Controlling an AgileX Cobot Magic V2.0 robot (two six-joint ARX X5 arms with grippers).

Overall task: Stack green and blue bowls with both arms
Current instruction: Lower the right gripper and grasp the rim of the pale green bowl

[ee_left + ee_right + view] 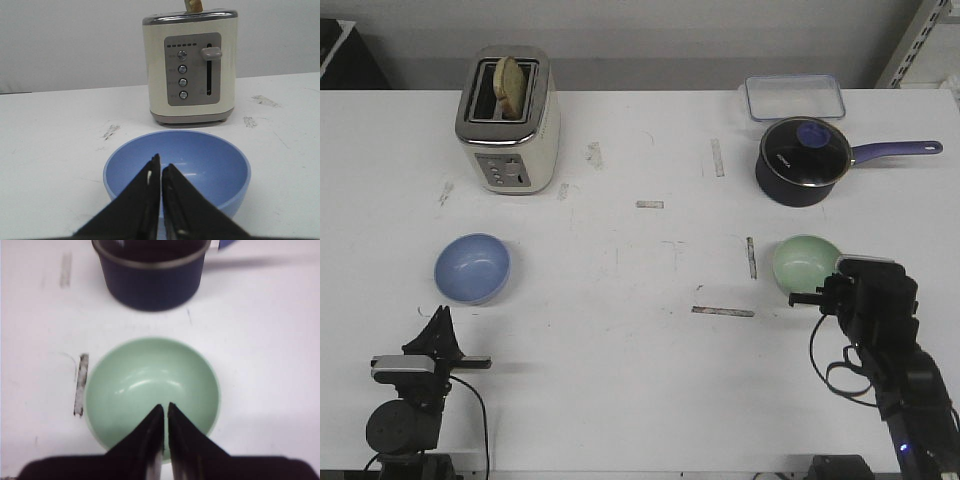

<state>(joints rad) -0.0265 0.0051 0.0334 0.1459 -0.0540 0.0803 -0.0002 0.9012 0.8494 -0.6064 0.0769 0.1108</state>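
Note:
The periwinkle blue bowl [472,268] sits upright on the left of the white table. My left gripper [441,314] is just in front of it, shut and empty. In the left wrist view its fingertips [161,162] line up with the blue bowl [200,165]. The mint green bowl [804,262] sits upright on the right. My right gripper [828,287] is at its near right rim, shut and empty. In the right wrist view the gripper [165,407] hangs over the near part of the green bowl [150,380]. I cannot tell whether it touches the bowl.
A cream toaster [507,122] with bread in it stands behind the blue bowl, also seen in the left wrist view [190,70]. A dark blue saucepan [803,160] with a glass lid stands behind the green bowl. A clear container [794,97] is at the far edge.

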